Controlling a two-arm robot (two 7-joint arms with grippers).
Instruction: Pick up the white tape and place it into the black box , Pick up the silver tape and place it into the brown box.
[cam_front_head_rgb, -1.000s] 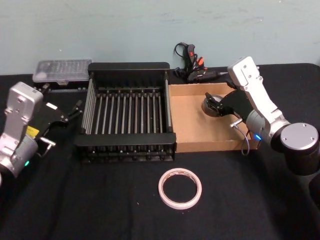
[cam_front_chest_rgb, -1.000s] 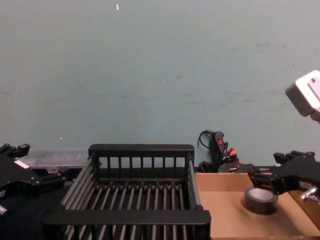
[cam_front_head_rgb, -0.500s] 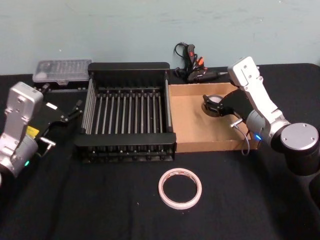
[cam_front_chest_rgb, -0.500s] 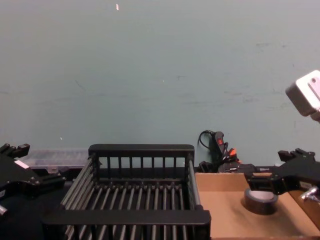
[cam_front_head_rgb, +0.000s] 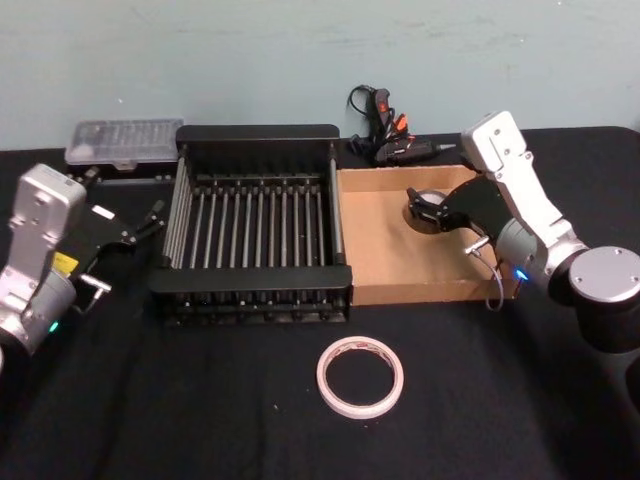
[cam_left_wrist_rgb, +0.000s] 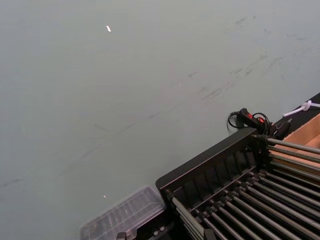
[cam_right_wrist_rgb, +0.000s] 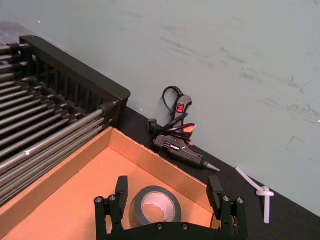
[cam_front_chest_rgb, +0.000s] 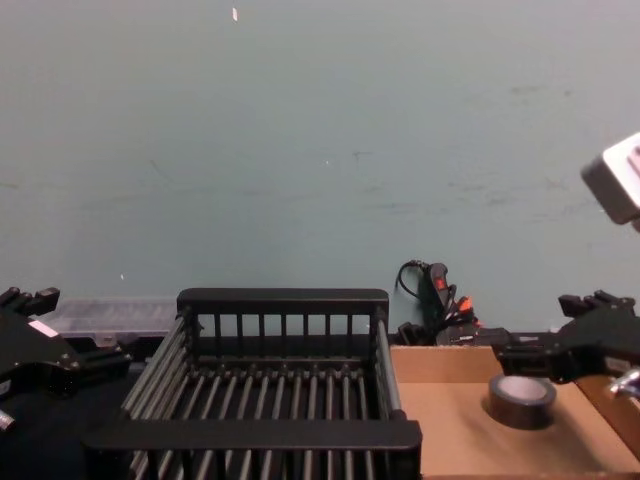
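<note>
Black cloth is covering our table (cam_front_head_rgb: 200, 420). We are finding the silver tape (cam_right_wrist_rgb: 155, 205) lying in the brown box (cam_front_head_rgb: 385, 250), our right gripper (cam_right_wrist_rgb: 167, 196) spread open above it. White tape (cam_front_head_rgb: 360, 376) is lying, apparently untouched, before the black box (cam_front_head_rgb: 255, 135); left gripper (cam_front_head_rgb: 150, 222) is parked beside it, seemingly open.

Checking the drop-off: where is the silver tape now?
The silver tape lies flat inside the brown box, near its far right corner, with the open right gripper over it.

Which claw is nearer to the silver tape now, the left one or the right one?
Right. The right claw is open just above the silver tape in the brown box; the left claw waits beyond the black box.
</note>
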